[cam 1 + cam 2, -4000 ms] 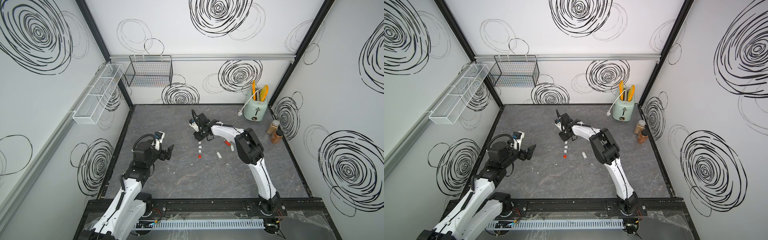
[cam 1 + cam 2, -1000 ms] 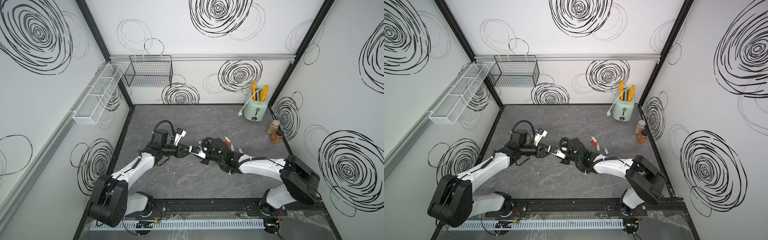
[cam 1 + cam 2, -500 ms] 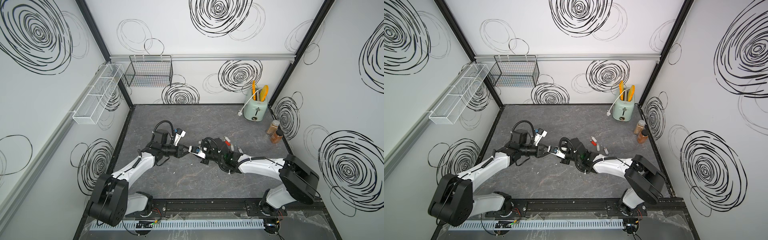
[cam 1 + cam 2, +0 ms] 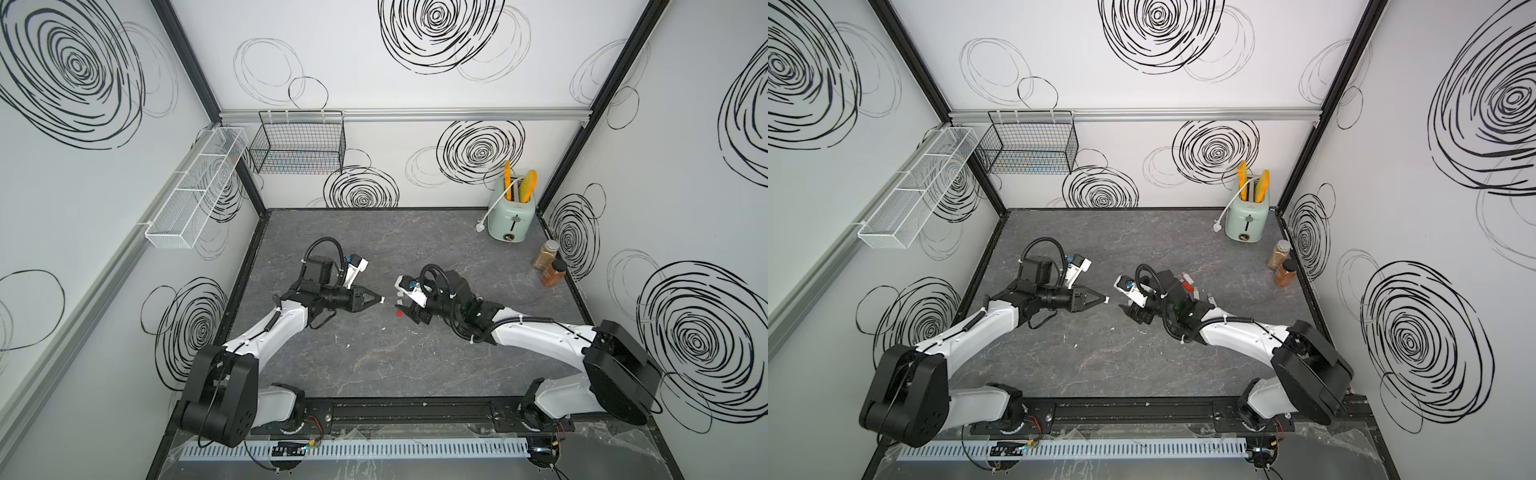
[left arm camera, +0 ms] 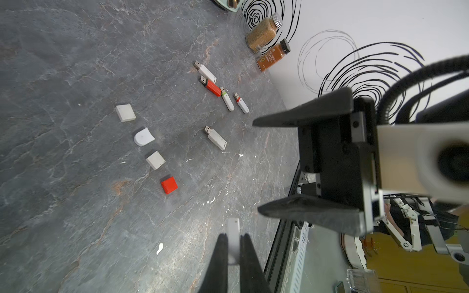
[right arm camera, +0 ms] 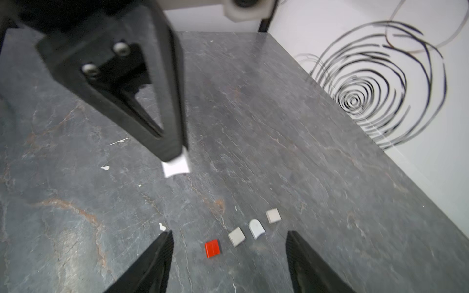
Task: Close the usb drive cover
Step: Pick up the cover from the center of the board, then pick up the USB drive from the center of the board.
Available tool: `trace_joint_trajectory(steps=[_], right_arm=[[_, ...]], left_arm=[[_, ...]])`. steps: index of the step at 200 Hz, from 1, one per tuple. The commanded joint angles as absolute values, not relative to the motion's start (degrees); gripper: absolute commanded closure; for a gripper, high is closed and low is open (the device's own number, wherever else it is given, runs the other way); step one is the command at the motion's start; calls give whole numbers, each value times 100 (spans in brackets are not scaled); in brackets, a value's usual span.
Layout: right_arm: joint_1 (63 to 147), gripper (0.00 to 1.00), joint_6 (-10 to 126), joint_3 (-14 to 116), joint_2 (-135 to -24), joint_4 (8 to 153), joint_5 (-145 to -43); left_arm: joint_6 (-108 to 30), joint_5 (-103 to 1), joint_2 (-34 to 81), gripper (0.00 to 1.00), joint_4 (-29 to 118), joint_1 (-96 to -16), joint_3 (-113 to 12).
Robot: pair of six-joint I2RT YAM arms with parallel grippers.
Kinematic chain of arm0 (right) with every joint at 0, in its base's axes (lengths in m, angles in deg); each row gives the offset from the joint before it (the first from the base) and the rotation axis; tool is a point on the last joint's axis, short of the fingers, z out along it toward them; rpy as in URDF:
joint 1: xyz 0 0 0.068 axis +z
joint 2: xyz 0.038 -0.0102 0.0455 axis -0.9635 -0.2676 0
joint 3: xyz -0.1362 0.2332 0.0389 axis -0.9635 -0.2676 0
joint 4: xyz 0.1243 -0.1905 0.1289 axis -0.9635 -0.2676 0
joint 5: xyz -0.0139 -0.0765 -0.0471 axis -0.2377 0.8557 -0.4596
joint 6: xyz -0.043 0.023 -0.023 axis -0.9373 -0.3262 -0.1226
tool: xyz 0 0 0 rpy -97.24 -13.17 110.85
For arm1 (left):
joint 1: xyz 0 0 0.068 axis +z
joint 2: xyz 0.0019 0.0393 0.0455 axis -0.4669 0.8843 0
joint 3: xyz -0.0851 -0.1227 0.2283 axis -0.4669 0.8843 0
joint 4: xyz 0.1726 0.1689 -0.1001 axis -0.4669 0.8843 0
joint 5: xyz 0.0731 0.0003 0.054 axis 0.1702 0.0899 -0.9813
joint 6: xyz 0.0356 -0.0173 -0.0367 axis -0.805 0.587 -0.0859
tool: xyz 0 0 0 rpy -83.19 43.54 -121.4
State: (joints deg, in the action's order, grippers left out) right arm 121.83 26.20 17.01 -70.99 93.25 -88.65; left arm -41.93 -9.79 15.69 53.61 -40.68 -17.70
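Observation:
My left gripper [image 5: 233, 236] is shut on a small white usb drive [image 5: 233, 224], held well above the table; one white end sticks out past the fingertips [image 6: 176, 166], and the rest is hidden between them. In both top views the left gripper [image 4: 379, 299] [image 4: 1104, 300] points at the right gripper [image 4: 409, 313] [image 4: 1128, 311], a short gap apart. My right gripper [image 6: 228, 234] stands open and holds nothing. A red cover [image 6: 212, 248] [image 5: 169, 185] and three whitish covers [image 5: 155, 160] lie on the table below it.
Several uncapped usb drives lie in a loose group, one white [image 5: 215, 138], one red [image 5: 210, 86]. Two spice jars [image 4: 550, 259] and a mint toaster [image 4: 511, 216] stand at the back right. The table's front rail [image 5: 284, 243] is well away from the left gripper.
The right gripper has opened, let go of the white drive and drawn back. The left gripper closed on it and now holds it alone.

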Motion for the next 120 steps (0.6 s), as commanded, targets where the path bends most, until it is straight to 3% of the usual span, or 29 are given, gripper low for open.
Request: trace_joint_trajectory(steps=[1, 60, 120], right_arm=[[11890, 25, 3471, 1804, -6976, 8290, -8561], [10750, 28, 4853, 2073, -7175, 7037, -8795], [10050, 30, 5027, 2234, -7711, 6838, -8879]], left_arm=[[-4428, -826, 1585, 100, 5556, -4017, -1913], [-4428, -804, 1401, 100, 5439, -4004, -1709], [-4636, -827, 1469, 100, 5604, -3988, -1780]])
